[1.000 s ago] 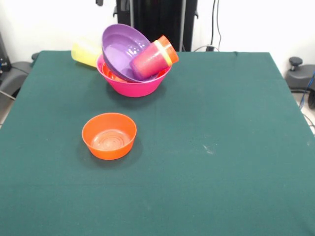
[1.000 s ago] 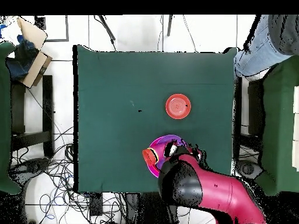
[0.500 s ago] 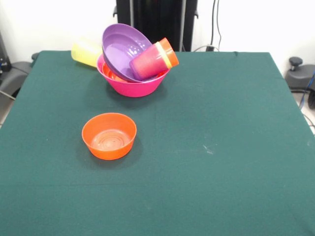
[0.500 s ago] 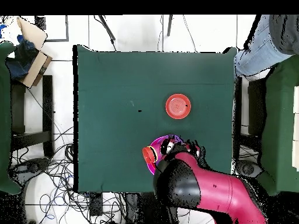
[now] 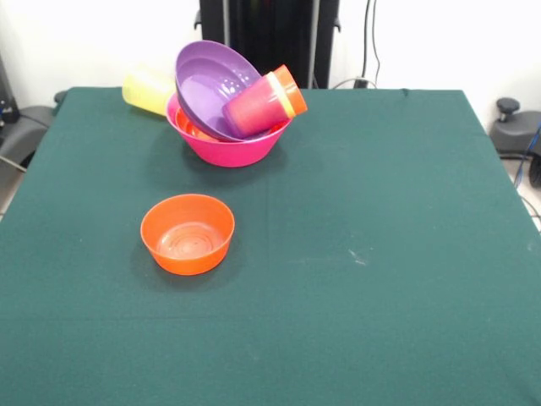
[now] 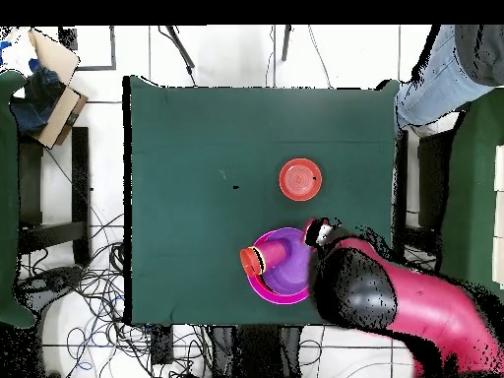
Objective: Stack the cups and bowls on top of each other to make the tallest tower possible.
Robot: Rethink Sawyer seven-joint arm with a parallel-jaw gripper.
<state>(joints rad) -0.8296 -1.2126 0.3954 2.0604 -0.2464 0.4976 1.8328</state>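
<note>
The tower is a big pink bowl (image 5: 230,145) at the far side of the table, with an orange bowl (image 5: 189,127) nested in it. On top leans a wide purple bowl (image 5: 209,85), tilted steeply. A pink cup (image 5: 255,106) lies on its side in the pile, nested with a yellow and an orange cup. Another yellow cup (image 5: 146,90) lies behind the pile. A small orange bowl (image 5: 188,233) stands alone nearer the middle. In the overhead view the pile (image 6: 280,267) and the lone orange bowl (image 6: 300,179) show. The gripper (image 6: 318,232) hangs just beside the pile's rim; the front view does not show it.
The red arm (image 6: 394,305) reaches in over the table's edge beside the pile. A person's leg (image 6: 441,69) stands past one corner of the green table (image 6: 197,148). Cardboard boxes (image 6: 44,79) and cables lie on the floor.
In the overhead view the arm has swung sideways off the pile, uncovering the purple bowl and cups. The bowls and cups have not moved.
</note>
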